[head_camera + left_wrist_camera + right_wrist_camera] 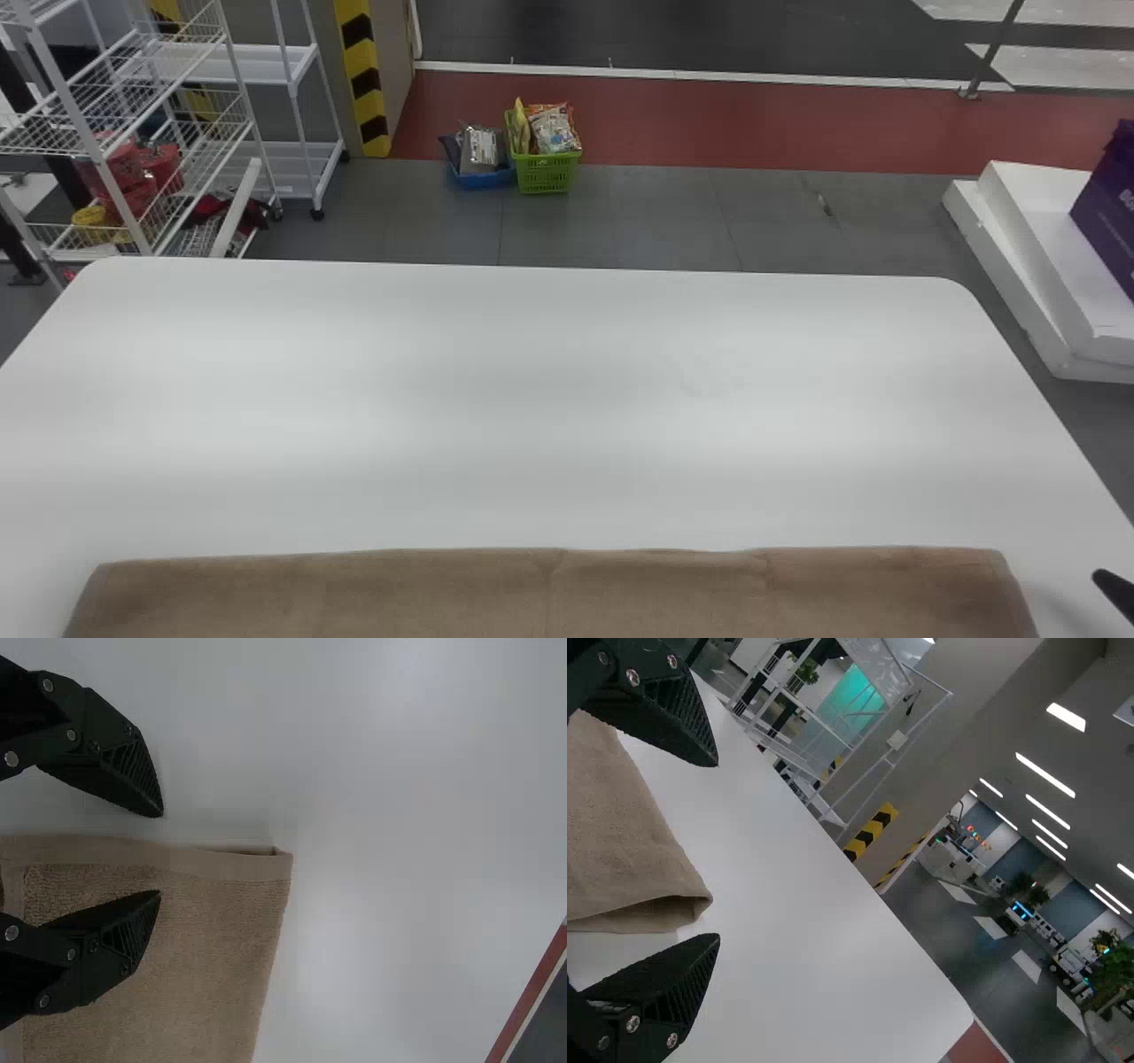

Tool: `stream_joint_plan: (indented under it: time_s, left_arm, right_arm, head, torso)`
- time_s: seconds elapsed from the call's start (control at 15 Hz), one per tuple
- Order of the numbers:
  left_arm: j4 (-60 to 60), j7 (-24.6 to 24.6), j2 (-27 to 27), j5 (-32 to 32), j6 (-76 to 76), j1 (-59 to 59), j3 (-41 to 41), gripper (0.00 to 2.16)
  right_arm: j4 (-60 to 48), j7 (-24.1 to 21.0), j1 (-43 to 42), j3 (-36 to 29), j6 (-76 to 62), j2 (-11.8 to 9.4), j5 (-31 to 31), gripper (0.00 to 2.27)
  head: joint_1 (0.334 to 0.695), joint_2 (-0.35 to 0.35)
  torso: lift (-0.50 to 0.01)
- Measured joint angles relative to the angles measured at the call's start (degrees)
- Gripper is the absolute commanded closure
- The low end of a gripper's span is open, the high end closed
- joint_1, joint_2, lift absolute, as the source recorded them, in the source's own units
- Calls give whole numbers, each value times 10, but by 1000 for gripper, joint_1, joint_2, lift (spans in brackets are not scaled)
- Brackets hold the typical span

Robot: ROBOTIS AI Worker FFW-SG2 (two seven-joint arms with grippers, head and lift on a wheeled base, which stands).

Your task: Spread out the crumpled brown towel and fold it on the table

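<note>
The black, two-fingered left gripper [161,853] is half open, holding nothing, one finger over the brown cloth towel [549,598]; the matching right gripper [1116,595], wide and also empty, is near its right end. The towel lies layered, well apart from the white table's [567,399] far edge.

Bright indoor light from overhead, softly reflected by the white table [567,399].
Long ceiling lights [1045,775] glow stark white in the right wrist view, against a dimmer ceiling [1099,753]. Diffuse patches of glare lie on the tabletop in the head view, while the brown towel [443,598] looks matte. A faint, soft-edged shadow falls just beside the towel's right end.
</note>
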Motion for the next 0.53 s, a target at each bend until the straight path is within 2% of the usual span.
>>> stream_joint_plan:
  time_s: [0.13, 0.27, 0.53]
  left_arm:
    - [-7, -6, -2, 0, 4, 1, -1, 1642]
    - [-17, -11, -3, 1, 17, 1, -1, 1713]
    - [-38, -22, -3, 0, 47, 0, -2, 1717]
  right_arm:
    - [0, 0, -1, 0, 1, 0, 0, 130]
    - [1, 0, -2, -1, 1, 0, 0, 130]
    - [12, 0, -2, -6, 2, 0, -5, 130]
  head:
    - [695, -69]
    - [695, -81]
    - [695, -102]
  torso:
    - [-127]
    - [-127]
    - [-127]
